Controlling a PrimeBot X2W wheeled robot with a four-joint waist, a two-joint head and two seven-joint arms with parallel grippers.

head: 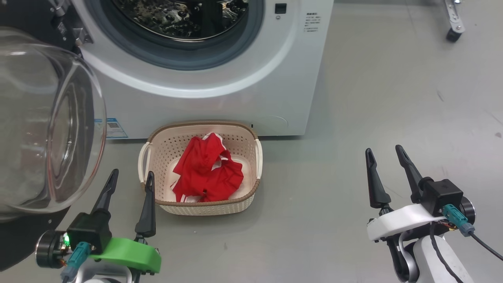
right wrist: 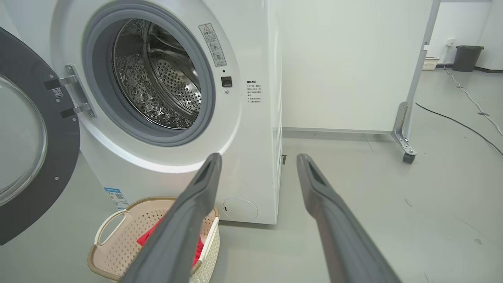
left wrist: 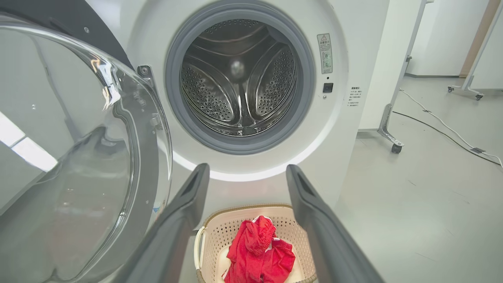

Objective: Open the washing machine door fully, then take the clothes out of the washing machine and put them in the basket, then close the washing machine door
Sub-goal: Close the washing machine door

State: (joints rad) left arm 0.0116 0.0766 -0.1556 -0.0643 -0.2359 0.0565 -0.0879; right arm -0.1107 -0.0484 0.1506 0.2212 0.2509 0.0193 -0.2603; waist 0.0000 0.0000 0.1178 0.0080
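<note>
Head view, washing machine door open beside basket, wheeled stand beyond

Smooth grey floor with a few faint scuffs. A tall white partition stands on a metal leg ending in a black caster. A black cable trails across the floor beyond it. Farther back, a dark bin sits by the far wall.
</note>
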